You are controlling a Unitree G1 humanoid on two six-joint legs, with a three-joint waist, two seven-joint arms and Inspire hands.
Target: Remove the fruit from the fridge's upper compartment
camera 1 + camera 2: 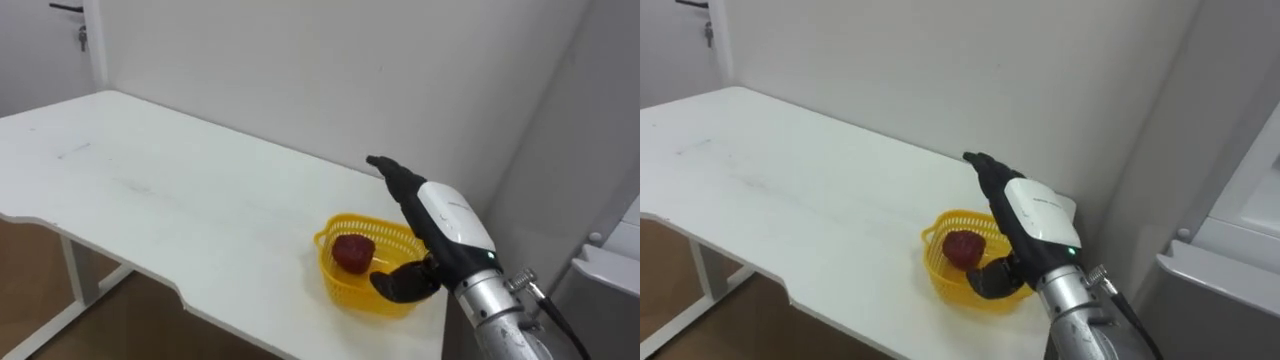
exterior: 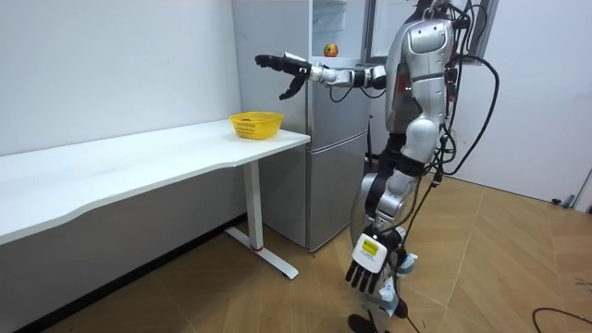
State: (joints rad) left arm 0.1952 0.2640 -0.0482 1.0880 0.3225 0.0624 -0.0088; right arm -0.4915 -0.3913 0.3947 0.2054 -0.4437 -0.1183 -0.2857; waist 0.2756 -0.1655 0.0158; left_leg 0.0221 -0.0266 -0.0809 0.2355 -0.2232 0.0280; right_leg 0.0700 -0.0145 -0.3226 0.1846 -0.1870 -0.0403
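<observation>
Here, right hand [image 1: 448, 218] reaches out at the far end of its arm, over the yellow basket [image 1: 347, 286]. Fingers straight and pointing away toward the wall, thumb spread downward in the air above the basket's rim. Nothing in its grasp.

Red fruit [image 1: 352, 252] lies inside the basket, just left of the thumb and free of the hand.

Basket sits on the white table [image 1: 200, 200], close to its right end and near the back edge. The tabletop is long, with a curved cut-out in the front edge, and runs along a plain white wall [image 1: 300, 60]. White legs [image 2: 252, 208] underneath, on a wooden floor [image 2: 518, 259].

In the room view, the robot stands upright at the table's end, directly in front of a silver fridge [image 2: 324, 166]. The upper compartment is open, and a small orange-red round thing [image 2: 330, 50] rests on a shelf inside. Left hand [image 2: 368, 268] hangs low beside the leg, fingers loose and empty.

A door with a dark handle [image 1: 66, 8] shows at the room's far left corner.
</observation>
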